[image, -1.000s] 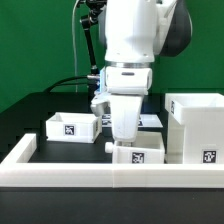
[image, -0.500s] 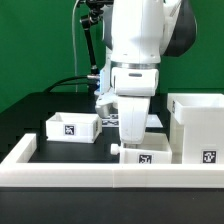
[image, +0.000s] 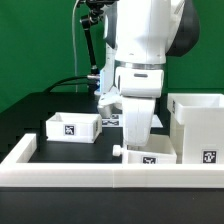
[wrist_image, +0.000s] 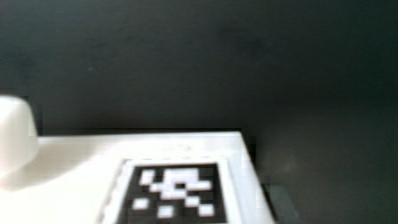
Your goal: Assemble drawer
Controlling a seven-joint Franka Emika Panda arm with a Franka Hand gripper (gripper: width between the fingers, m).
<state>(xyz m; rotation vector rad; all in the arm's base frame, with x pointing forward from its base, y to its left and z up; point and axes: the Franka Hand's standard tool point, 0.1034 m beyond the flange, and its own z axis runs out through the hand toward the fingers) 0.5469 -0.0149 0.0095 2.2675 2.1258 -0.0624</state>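
My gripper (image: 135,141) reaches straight down onto a small white open-topped tray (image: 152,156) with a black-and-white tag, just behind the front border wall. The jaws appear shut on the tray's wall, and the fingertips are hidden behind the tray's front wall. In the wrist view the tray's white face (wrist_image: 89,160) and its tag (wrist_image: 175,192) fill the lower part, very close and blurred. The tall white box-shaped shell (image: 196,122) stands just to the exterior view's right of the tray. A second small tray (image: 72,127) sits at the exterior view's left.
The long low white border wall (image: 80,172) runs along the front and up the exterior view's left side. The marker board (image: 152,121) lies behind the gripper, mostly hidden. A blurred white rounded shape (wrist_image: 11,140) shows at the wrist view's edge.
The gripper and the small tray under it have moved together toward the exterior view's right, closer to the tall shell. The other tray and the shell have not moved.
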